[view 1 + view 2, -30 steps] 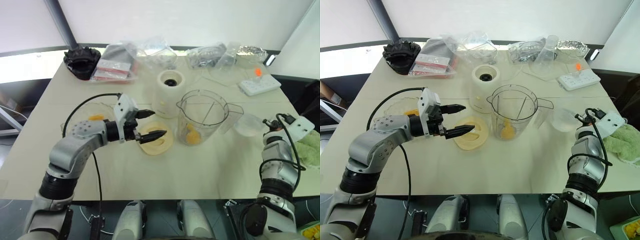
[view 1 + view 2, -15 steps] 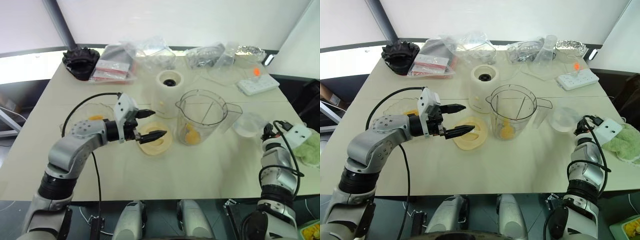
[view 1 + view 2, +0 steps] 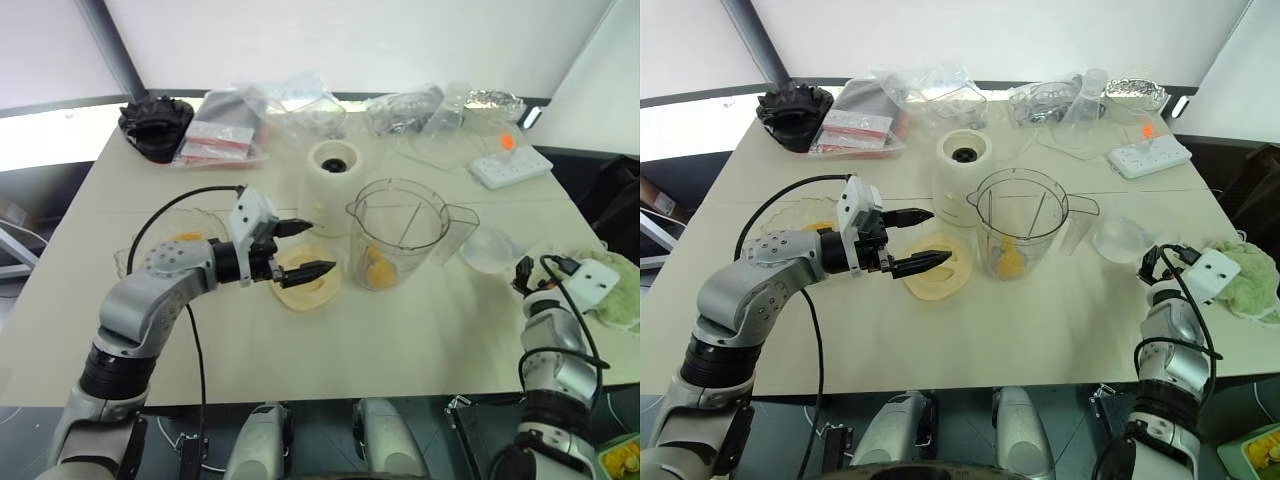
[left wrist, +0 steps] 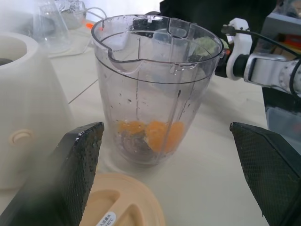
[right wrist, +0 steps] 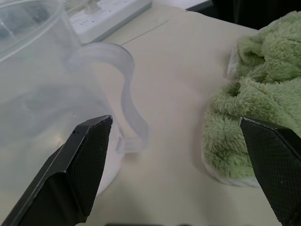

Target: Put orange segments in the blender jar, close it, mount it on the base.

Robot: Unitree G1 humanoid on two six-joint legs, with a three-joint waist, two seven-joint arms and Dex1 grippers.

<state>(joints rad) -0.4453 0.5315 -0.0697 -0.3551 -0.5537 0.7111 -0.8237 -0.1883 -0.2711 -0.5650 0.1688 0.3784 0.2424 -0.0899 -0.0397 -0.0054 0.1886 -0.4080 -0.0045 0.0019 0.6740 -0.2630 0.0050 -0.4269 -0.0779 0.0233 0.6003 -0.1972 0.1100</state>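
The blender jar [image 3: 400, 230] stands upright and uncovered mid-table, with orange segments [image 4: 150, 134] lying at its bottom. Just behind and left of it sits the cream base [image 3: 335, 180], dark socket up. The flat cream lid [image 3: 305, 282] lies left of the jar. My left gripper [image 3: 320, 247] hovers open over the lid, pointing at the jar, nothing between its fingers. Another orange segment [image 3: 190, 236] rests in a glass dish [image 3: 150, 250] at the left. My right gripper [image 3: 1152, 262] is open and empty by the right edge, between a clear handled vessel [image 5: 56, 94] and a green cloth [image 5: 249, 108].
A white power strip [image 3: 510, 165] lies at the back right. Plastic bags [image 3: 225, 135], clear glassware [image 3: 430, 110] and a black object [image 3: 155, 122] line the far edge. A clear handled cup sits right of the jar's handle.
My right hand has drawn back toward the table's near right edge, away from the clear cup. The left arm, jar and lid have stayed put; the camera has tilted slightly.
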